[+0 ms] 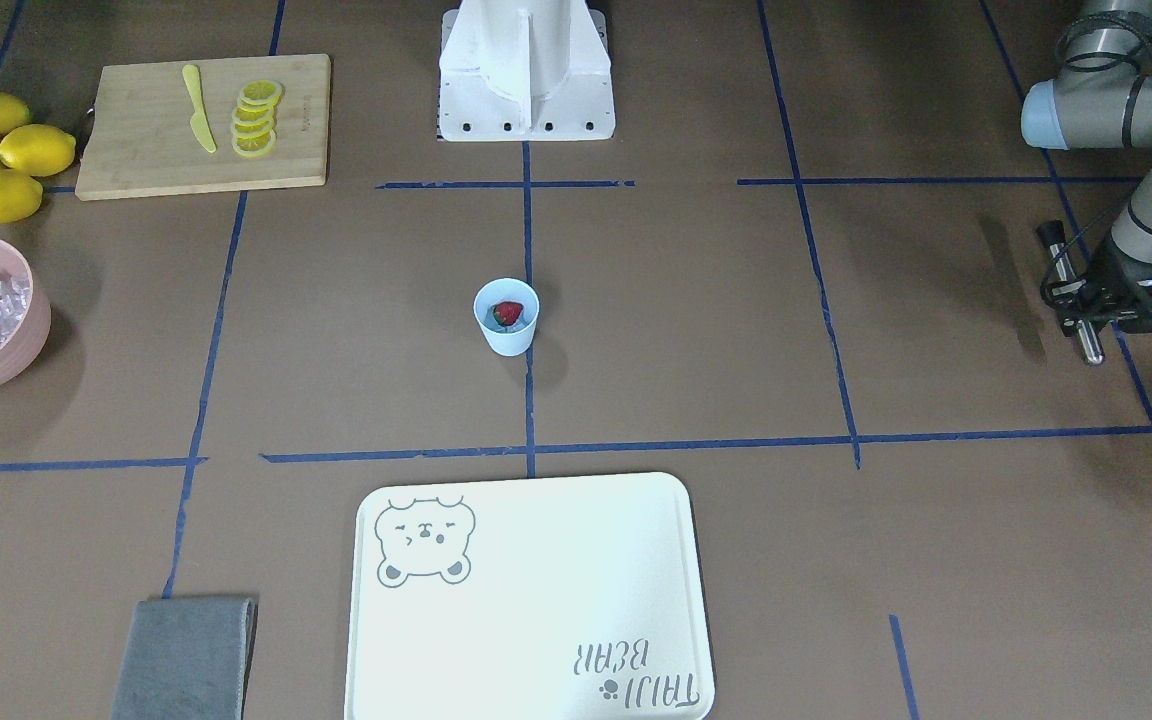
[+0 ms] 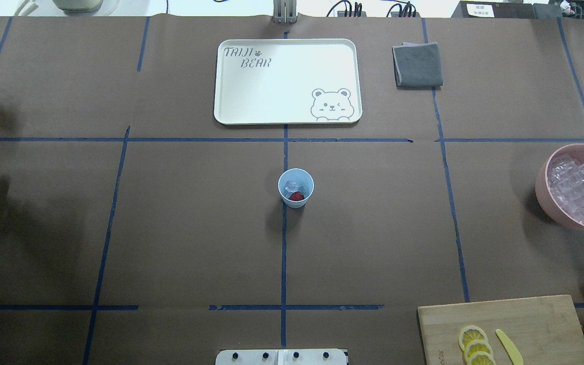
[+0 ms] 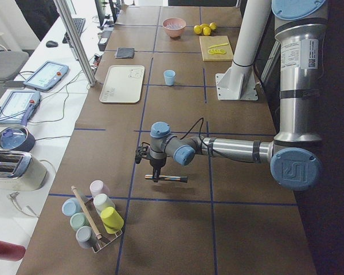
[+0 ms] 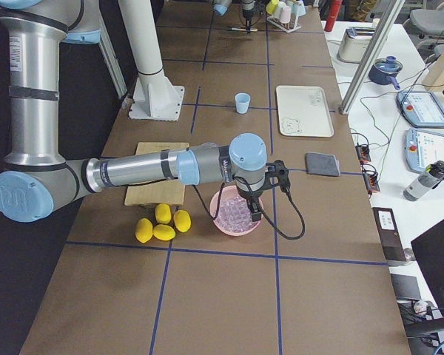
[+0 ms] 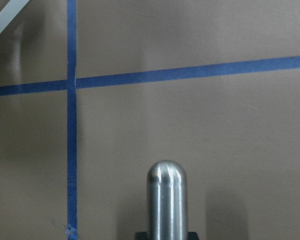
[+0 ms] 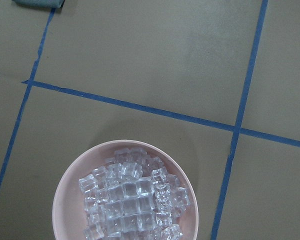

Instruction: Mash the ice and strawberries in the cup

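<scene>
The light-blue cup (image 1: 506, 338) stands upright at the table's middle, also in the overhead view (image 2: 284, 188). Inside it lie a red strawberry (image 1: 508, 314) and clear ice cubes (image 2: 292, 186). My left gripper (image 1: 1081, 300) is far off toward the table's left end, shut on a metal rod (image 1: 1088, 340) with a rounded tip, which also shows in the left wrist view (image 5: 167, 200). My right arm shows only in the exterior right view, its gripper (image 4: 253, 211) above the pink bowl; I cannot tell whether it is open or shut.
A pink bowl (image 2: 543, 190) full of ice cubes (image 6: 130, 200) stands at the right. Lemons (image 1: 6, 150) and a wooden board (image 1: 136, 150) with knife and lemon slices lie near it. A white tray (image 1: 536, 600) and grey cloth (image 1: 186, 660) lie at the far side.
</scene>
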